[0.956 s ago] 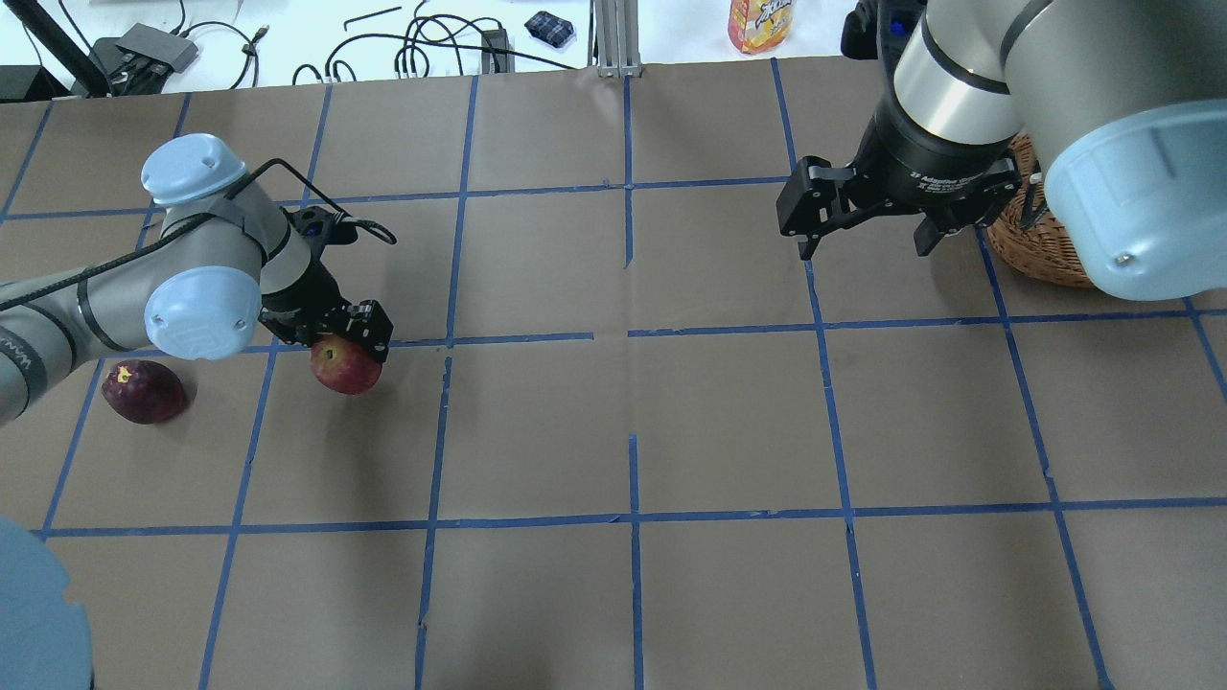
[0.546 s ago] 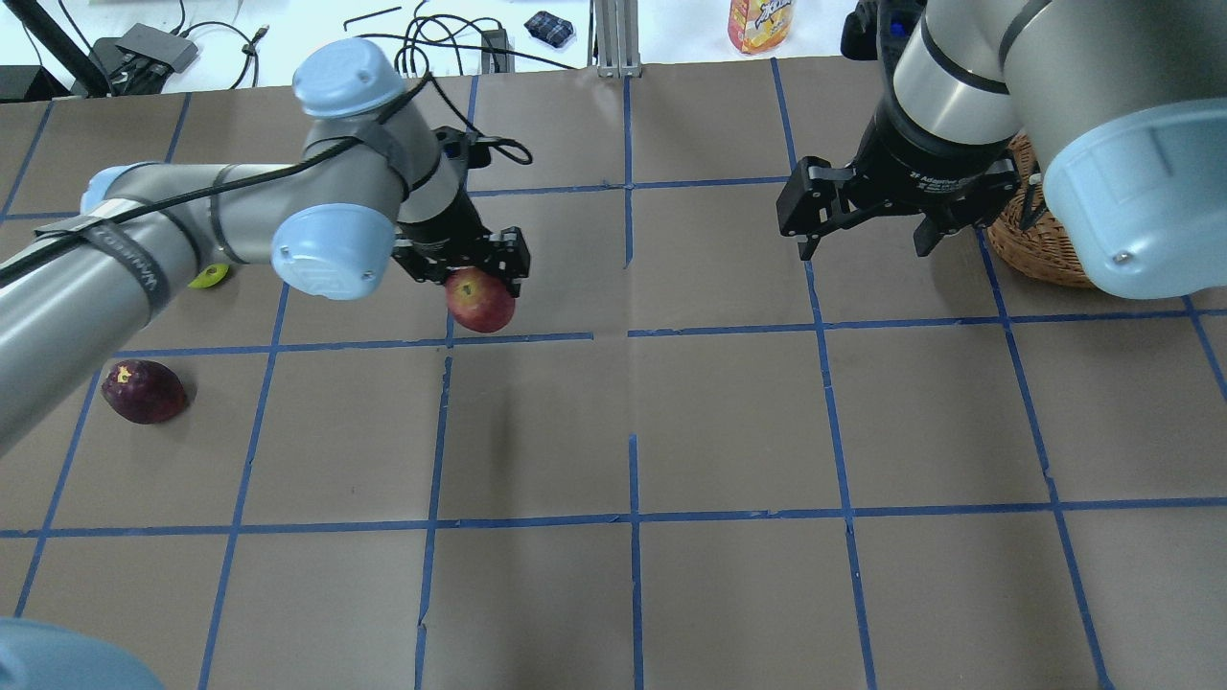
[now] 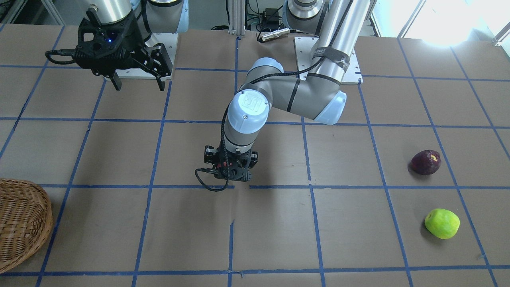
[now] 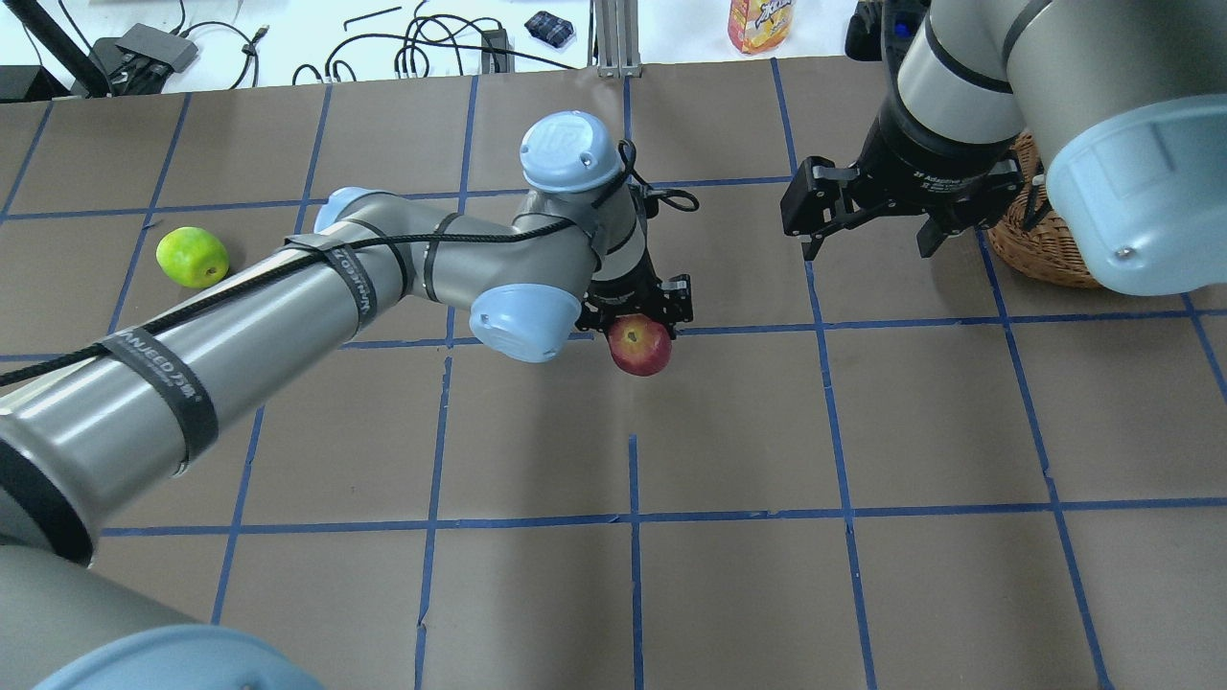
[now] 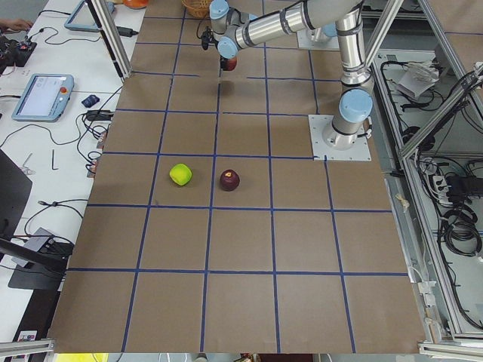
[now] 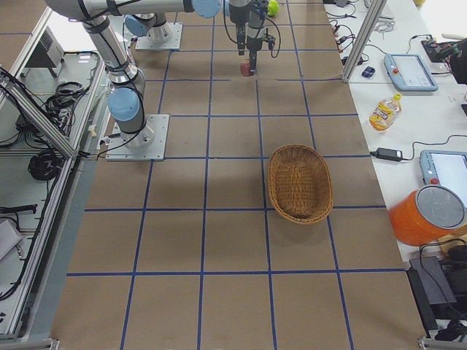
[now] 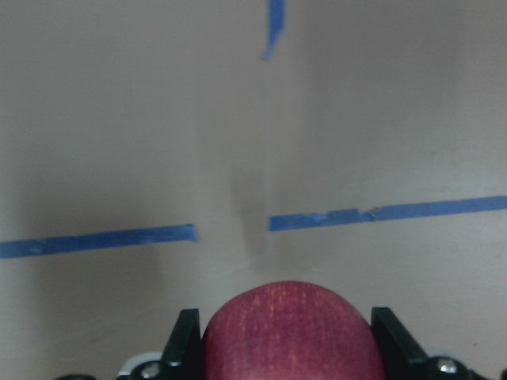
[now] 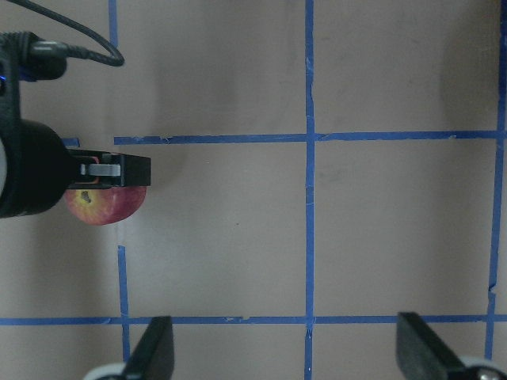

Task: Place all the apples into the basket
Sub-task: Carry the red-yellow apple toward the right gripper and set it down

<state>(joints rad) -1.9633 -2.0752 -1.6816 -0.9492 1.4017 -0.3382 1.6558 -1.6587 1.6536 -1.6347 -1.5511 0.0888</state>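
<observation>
My left gripper (image 4: 638,332) is shut on the red apple (image 4: 640,347) and holds it above the table's middle. The left wrist view shows the apple (image 7: 289,332) between both fingers (image 7: 184,342). It also shows in the right wrist view (image 8: 107,204). My right gripper (image 4: 868,247) is open and empty, hanging just left of the wicker basket (image 4: 1040,244). The yellow-green apple (image 4: 193,257) lies far left. The dark purple apple (image 3: 425,162) lies near it, hidden by my left arm in the overhead view. The basket (image 3: 20,223) holds no apple where I can see into it (image 6: 299,182).
An orange drink bottle (image 4: 760,24), cables and an aluminium post (image 4: 613,38) sit beyond the table's far edge. Blue tape lines grid the brown table (image 4: 729,431).
My left arm has carried the red apple rightward, from the table's left part to its middle. The green apple came into view. My right gripper has stayed open in place.
</observation>
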